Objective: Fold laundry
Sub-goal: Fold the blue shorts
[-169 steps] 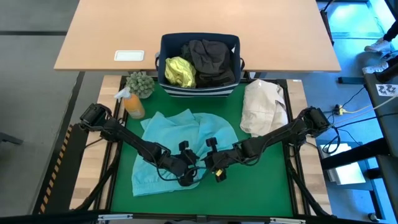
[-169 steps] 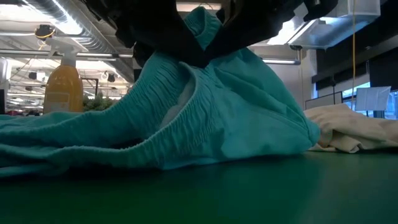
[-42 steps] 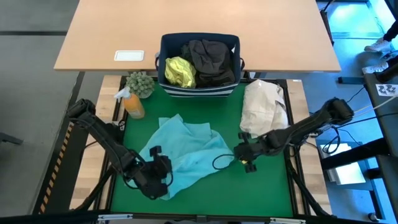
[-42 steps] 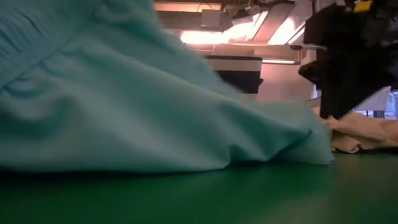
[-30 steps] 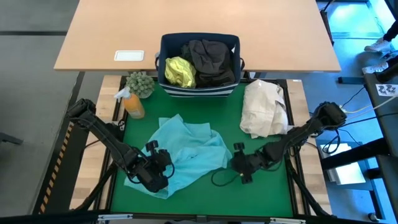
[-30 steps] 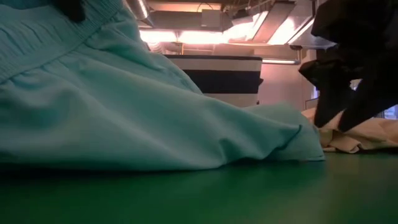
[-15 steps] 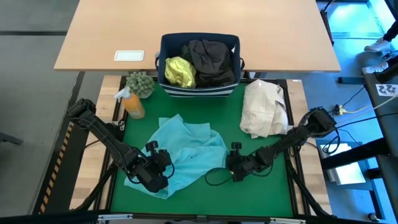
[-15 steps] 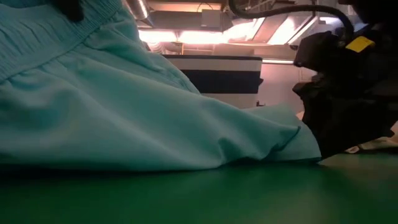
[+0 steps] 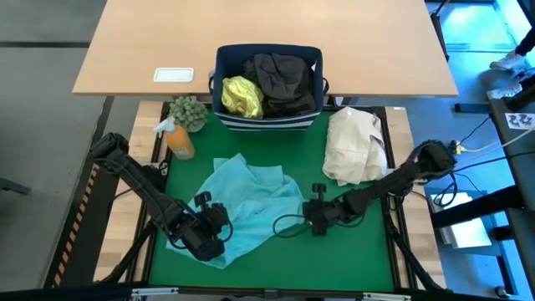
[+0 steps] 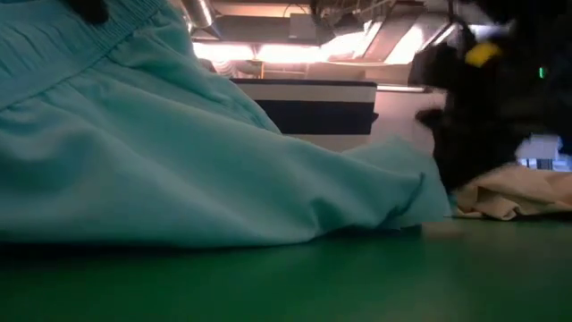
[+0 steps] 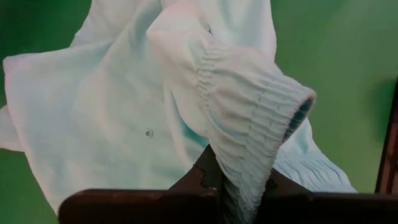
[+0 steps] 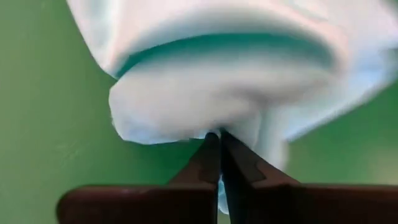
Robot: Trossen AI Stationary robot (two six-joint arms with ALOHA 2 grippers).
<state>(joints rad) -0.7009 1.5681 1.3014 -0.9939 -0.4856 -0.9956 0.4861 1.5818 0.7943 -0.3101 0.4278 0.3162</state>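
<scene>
The turquoise garment (image 9: 255, 201) lies crumpled in the middle of the green mat (image 9: 351, 259). My left gripper (image 9: 217, 227) is at the garment's near left part, shut on its ribbed waistband (image 11: 249, 124), which stands lifted above the mat. My right gripper (image 9: 308, 211) is at the garment's right edge, shut on it (image 12: 219, 146). In the low view the garment (image 10: 179, 161) slopes down from the left to the mat. A yellow-green shirt (image 9: 241, 94) and dark garments (image 9: 284, 79) sit in the navy bin (image 9: 267, 123). My left gripper pinches the ribbed waistband (image 11: 241, 177) between its two fingers, coming from above at a slant. The band runs up out of the fingers and folds over. That part is lifted; the rest of the garment lies on the mat. My right gripper pinches a rounded fold at the garment's right edge (image 12: 205, 124) between its shut fingers (image 12: 208, 155). It comes slanting down from the table's right side. One layer or several, I cannot tell. The edge sits low over the mat.
A cream cloth bundle (image 9: 355, 146) lies at the mat's far right, close behind my right arm. An orange spray bottle (image 9: 178, 138) and a small plant (image 9: 188, 110) stand at the far left. The near right part of the mat shows bare green.
My right gripper has gone toward the table's right, up to the garment's right edge, rolled a little, and shut on that edge. The edge has bunched slightly. My left gripper has shut on the waistband and moved it toward the table's left and a little higher.
</scene>
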